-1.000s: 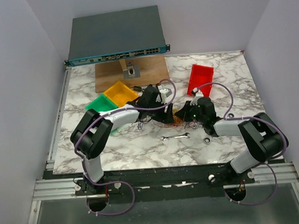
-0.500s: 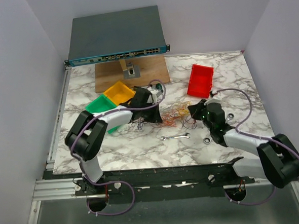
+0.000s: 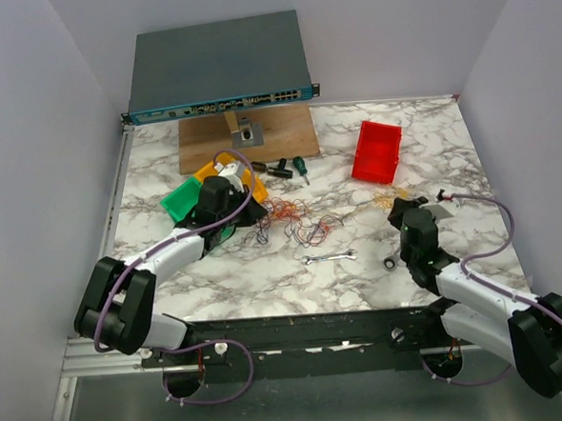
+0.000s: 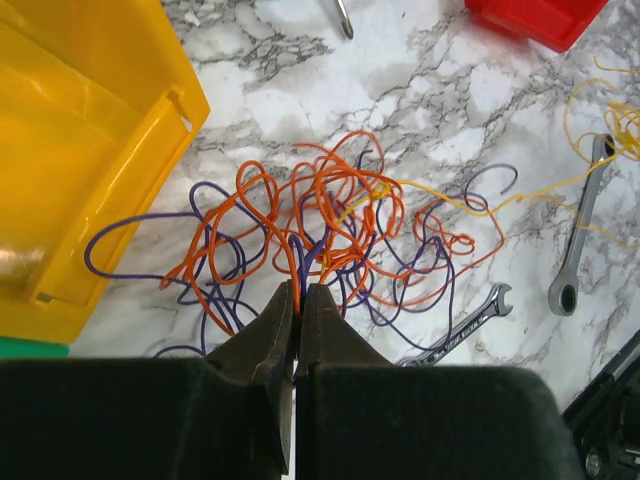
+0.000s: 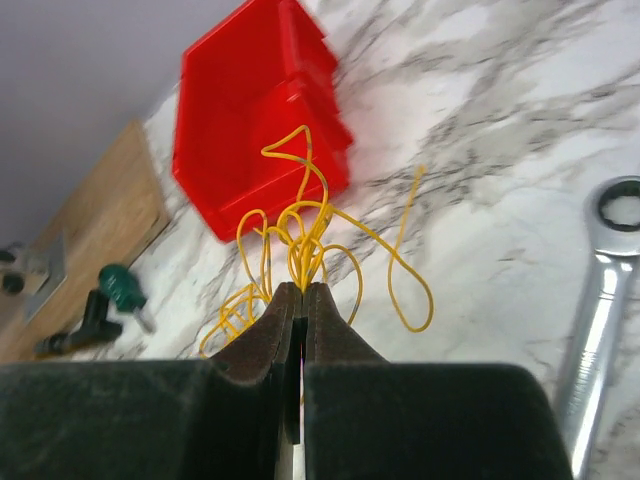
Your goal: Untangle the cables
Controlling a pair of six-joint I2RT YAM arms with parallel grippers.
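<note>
The left gripper is pinched tight on the near edge of the orange and purple cables. Their loops spread over the marble table just ahead of its tips. One thin yellow strand runs out of that tangle and off to the gripper's right. A yellow bin sits to its left, its corner near the outer purple loop. A wrench lies ahead and to the right, just beside the outermost loops.

The right gripper is also closed, nipping a small bunch of yellow cables that curl up and out in front of its tips. A red bin lies straight ahead, beyond them. A ring spanner lies flat to the gripper's right, and a green-handled screwdriver is well off to its left.
</note>
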